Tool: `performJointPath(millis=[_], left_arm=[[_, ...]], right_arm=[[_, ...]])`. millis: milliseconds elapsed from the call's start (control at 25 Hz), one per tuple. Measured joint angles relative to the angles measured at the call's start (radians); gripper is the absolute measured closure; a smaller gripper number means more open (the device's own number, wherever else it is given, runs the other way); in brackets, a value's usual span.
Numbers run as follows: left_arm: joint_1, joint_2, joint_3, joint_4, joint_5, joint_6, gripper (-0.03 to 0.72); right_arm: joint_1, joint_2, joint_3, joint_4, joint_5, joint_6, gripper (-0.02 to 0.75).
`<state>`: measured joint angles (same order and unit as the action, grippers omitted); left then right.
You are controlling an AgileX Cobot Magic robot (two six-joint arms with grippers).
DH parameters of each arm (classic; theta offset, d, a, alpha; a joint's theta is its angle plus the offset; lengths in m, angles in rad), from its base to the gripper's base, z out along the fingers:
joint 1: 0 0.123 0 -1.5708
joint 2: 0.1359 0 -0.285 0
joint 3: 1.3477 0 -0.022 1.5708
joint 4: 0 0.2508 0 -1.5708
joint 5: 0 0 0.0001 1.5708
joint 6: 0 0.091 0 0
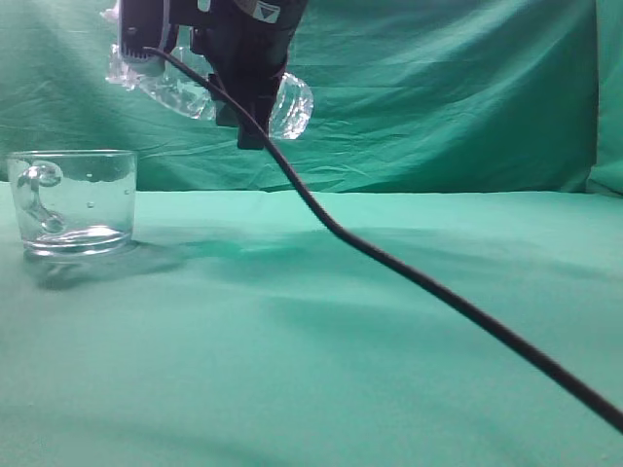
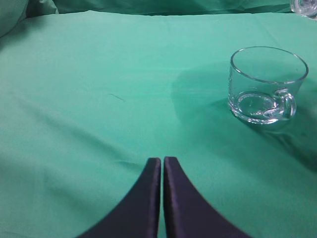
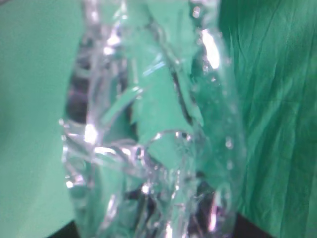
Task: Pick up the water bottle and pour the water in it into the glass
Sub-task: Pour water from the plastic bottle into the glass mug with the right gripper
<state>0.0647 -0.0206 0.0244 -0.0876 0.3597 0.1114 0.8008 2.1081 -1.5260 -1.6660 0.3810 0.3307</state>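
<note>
Spillage threatened because the right gripper (image 1: pixel 248 68), clenched around the water bottle (image 1: pixel 209 92), held it tipped above and right of the glass (image 1: pixel 73 199), mouth possibly off-rim.

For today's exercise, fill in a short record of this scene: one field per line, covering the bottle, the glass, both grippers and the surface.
water bottle: held high in the air, tipped near horizontal, right of the glass
glass: upright on the cloth, handle visible
right gripper: clamped on the bottle
left gripper: shut, empty, low over the cloth
surface: green cloth
cable: black, crossing the exterior view
</note>
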Motion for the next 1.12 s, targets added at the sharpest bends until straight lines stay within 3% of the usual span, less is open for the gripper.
performJointPath(millis=[200,1120], left_arm=[[0.000,0.000,0.000,0.000,0.000,0.000,0.688],[0.000,0.000,0.000,0.000,0.000,0.000,0.688]], right_arm=[[0.000,0.000,0.000,-0.044,0.000,0.000,0.498],[0.000,0.000,0.000,-0.050,0.011,-0.041,0.498]])
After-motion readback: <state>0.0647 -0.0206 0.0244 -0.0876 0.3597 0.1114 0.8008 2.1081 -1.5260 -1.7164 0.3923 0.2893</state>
